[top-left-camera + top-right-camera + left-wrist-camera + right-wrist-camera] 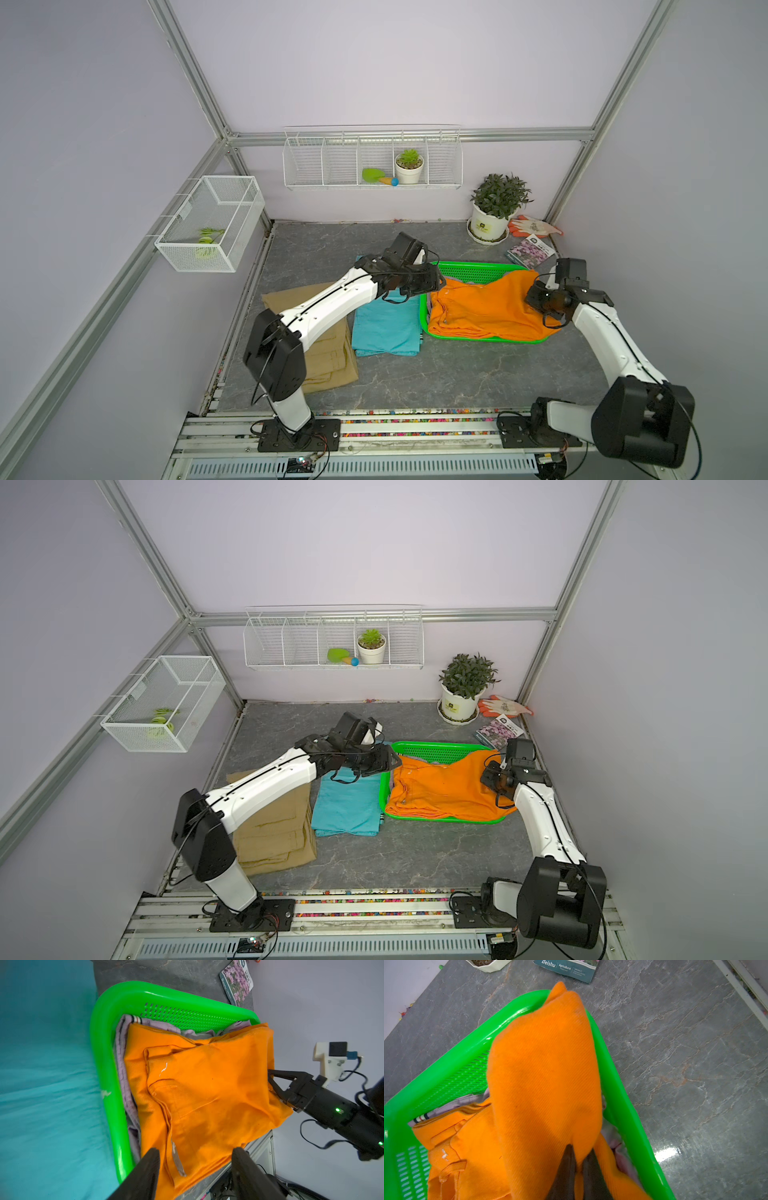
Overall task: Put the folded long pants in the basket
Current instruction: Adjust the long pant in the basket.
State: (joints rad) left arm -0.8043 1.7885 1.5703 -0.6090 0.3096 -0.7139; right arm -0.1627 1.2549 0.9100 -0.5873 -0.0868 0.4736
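- Settling the orange pants into the basket looks like the step in hand. They lie on the lilac pants, with one edge draped over the rim.
- The right gripper has its jaws clamped on that draped edge.
- The left gripper has its jaws apart and holds nothing; orange cloth lies just ahead of its tips.
- Next, I judge, the right jaws should carry the edge inside the rim and part. The teal pants, behind the left jaws, and the khaki pants wait on the table.
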